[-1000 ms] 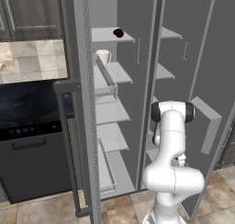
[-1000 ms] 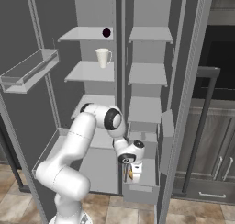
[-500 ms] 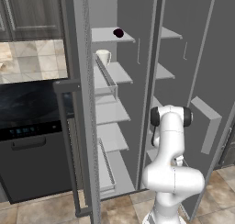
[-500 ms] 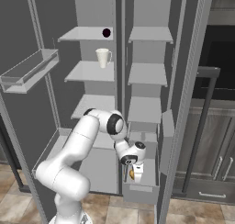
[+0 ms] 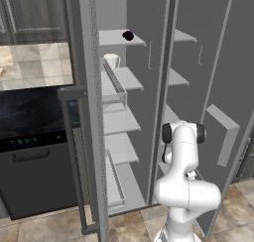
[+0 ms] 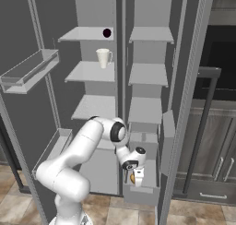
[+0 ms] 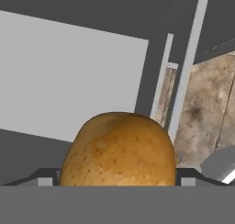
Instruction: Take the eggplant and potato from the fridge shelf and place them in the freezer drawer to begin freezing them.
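My gripper (image 6: 132, 175) is low in the right half of the fridge, pointing down into the grey freezer drawer (image 6: 140, 192). Its jaws are shut on the tan-orange potato (image 6: 132, 178), which hangs just above the drawer's floor. In the hand view the potato (image 7: 119, 149) fills the space between the gripper's (image 7: 118, 181) two fingertips. The dark eggplant (image 6: 107, 33) lies on the top shelf, near its right edge. From the left base view the eggplant (image 5: 128, 35) sits on that same shelf, far above the arm.
A white cup (image 6: 103, 58) stands on the second shelf under the eggplant. A see-through bin (image 6: 27, 72) hangs on the open left door. The right door (image 6: 184, 95) stands open beside the drawer. The door's handle (image 6: 203, 127) is further right.
The arm's elbow has sunk a little. The hand with the potato has stayed almost in place over the drawer.
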